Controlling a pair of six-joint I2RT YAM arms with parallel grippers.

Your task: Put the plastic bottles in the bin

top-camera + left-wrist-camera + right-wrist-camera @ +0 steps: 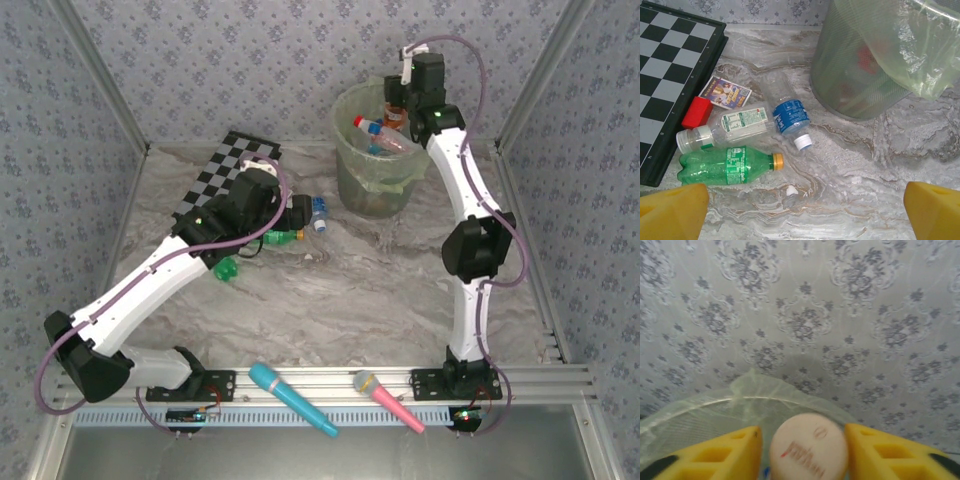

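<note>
The bin (pixel 372 185) hides most of its load behind a cloudy liner. A red-capped bottle (pixel 378 130) shows on top; the rest are too muddled to count. Over the rim, the right gripper (pixel 804 440) brackets a pale round bottle end (pixel 809 452), cut off below; whether it presses it, I cannot tell. The left gripper (pixel 804 207), spread wide and empty, hangs above three bottles lying on the bench (pixel 875 165): a green bottle (pixel 727 165), a green-labelled clear bottle (pixel 727 127) and a blue-labelled bottle (pixel 791 117). A chessboard (pixel 670 65), a red block (pixel 696 112) and a card (pixel 725 92) crowd them. A cyan microphone (pixel 290 398) and a pink microphone (pixel 388 400) lie by the arm bases.
</note>
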